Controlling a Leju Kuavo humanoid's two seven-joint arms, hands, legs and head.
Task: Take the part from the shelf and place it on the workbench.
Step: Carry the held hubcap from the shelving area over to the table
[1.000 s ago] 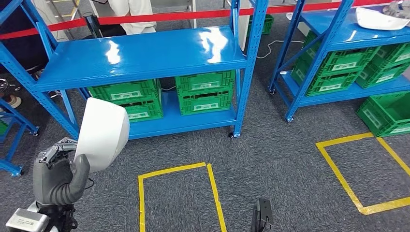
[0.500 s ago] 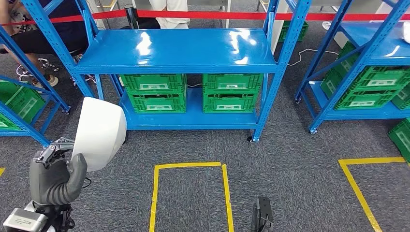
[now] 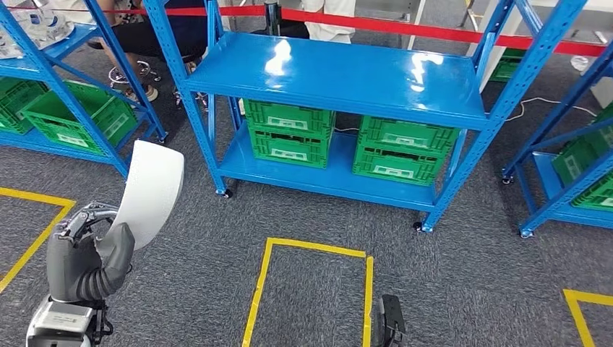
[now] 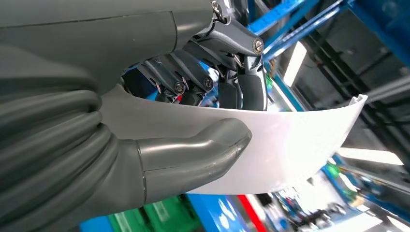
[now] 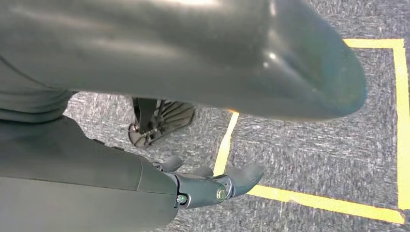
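Observation:
The part is a white curved shell point(image 3: 148, 191), held upright at the lower left of the head view. My left hand point(image 3: 87, 253) grips its lower edge. In the left wrist view the thumb point(image 4: 193, 152) presses on one face of the part point(image 4: 290, 140) and the dark fingers point(image 4: 232, 82) wrap the other. My right hand point(image 3: 390, 324) hangs low by my side over the carpet. The right wrist view shows that right hand point(image 5: 208, 186) holding nothing, its fingers loosely apart.
A blue two-level shelf point(image 3: 340, 72) stands ahead, its top bare and green crates point(image 3: 289, 134) on its lower level. More blue shelves with green crates stand at left point(image 3: 72, 116) and right point(image 3: 571, 181). Yellow tape point(image 3: 311, 249) marks a square on the carpet. Red barrier tape point(image 3: 434, 29) and people are behind.
The whole scene has slid to the right, so the camera has turned left. The white part stays in my left hand, now seen more edge-on. The right hand still hangs.

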